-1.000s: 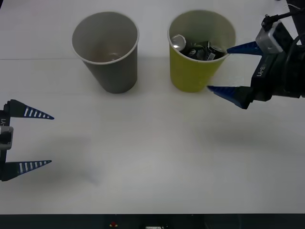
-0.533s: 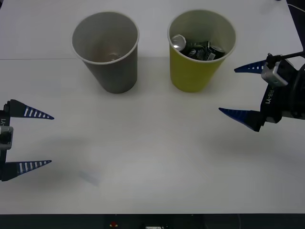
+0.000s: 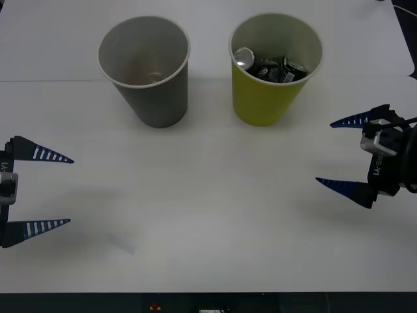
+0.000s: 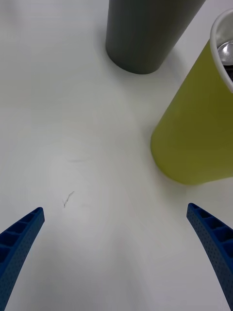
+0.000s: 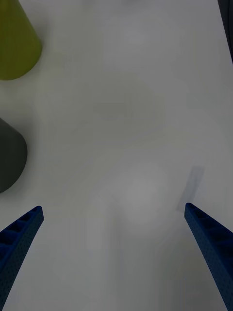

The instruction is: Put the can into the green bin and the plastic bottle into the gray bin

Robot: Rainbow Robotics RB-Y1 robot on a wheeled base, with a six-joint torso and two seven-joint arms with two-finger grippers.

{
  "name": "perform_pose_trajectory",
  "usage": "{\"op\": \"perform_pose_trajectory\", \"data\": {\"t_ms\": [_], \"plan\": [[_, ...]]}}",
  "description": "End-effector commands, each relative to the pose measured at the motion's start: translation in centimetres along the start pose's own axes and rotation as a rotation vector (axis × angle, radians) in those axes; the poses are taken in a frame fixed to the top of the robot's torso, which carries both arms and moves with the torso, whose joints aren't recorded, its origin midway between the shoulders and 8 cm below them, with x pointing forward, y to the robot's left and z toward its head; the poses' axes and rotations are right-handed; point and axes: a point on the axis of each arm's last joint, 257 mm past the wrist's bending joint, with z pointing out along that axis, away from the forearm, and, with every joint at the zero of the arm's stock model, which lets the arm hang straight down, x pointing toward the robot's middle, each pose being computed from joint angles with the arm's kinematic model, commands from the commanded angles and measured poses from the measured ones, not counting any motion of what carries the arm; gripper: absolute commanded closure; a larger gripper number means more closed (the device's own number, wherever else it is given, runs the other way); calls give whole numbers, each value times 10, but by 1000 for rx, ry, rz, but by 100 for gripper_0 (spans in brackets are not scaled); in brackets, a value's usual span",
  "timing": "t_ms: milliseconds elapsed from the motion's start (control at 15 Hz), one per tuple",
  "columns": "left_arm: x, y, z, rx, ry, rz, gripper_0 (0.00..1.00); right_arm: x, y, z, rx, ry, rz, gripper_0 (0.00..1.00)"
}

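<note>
The yellow-green bin (image 3: pixel 264 98) stands at the back right of centre. Inside it lies a can (image 3: pixel 244 57) with a shiny silver top, among other dark cans. Left of it stands the gray bin (image 3: pixel 156 98), with something faint at its bottom that I cannot make out. The plastic bottle is out of view. My right gripper (image 3: pixel 324 152) hangs open and holds nothing, to the right of the green bin and nearer to me. In the right wrist view the green bin (image 4: pixel 199 131) and gray bin (image 4: pixel 145 34) lie ahead of the right gripper (image 4: pixel 115 209). My left gripper (image 3: pixel 70 191) waits open at the left edge.
The white table (image 3: pixel 208 195) spreads wide and bare between the two grippers and in front of the bins. A faint smudge (image 3: pixel 124 242) marks it near the front left. The left wrist view has both bins, green (image 5: pixel 14 43) and gray (image 5: pixel 9 155), at its edge.
My right gripper has drawn back from the green bin's rim, moving toward me and to the right, still open. The left arm has stayed put.
</note>
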Motion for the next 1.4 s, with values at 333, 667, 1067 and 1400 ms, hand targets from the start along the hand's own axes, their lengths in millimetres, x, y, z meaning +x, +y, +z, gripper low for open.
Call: {"op": "perform_pose_trajectory", "data": {"t_ms": [333, 667, 1067, 1400], "plan": [[0, 0, 0, 0, 0, 0, 0, 32, 26, -7, -61, 72, -69, 0], [0, 0, 0, 0, 0, 0, 0, 40, 37, -6, -59, 66, -87, 0], [0, 0, 0, 0, 0, 0, 0, 40, 42, -14, -103, 68, -103, 0], [0, 0, 0, 0, 0, 0, 0, 42, 40, -24, -110, 77, -107, 0]]}}
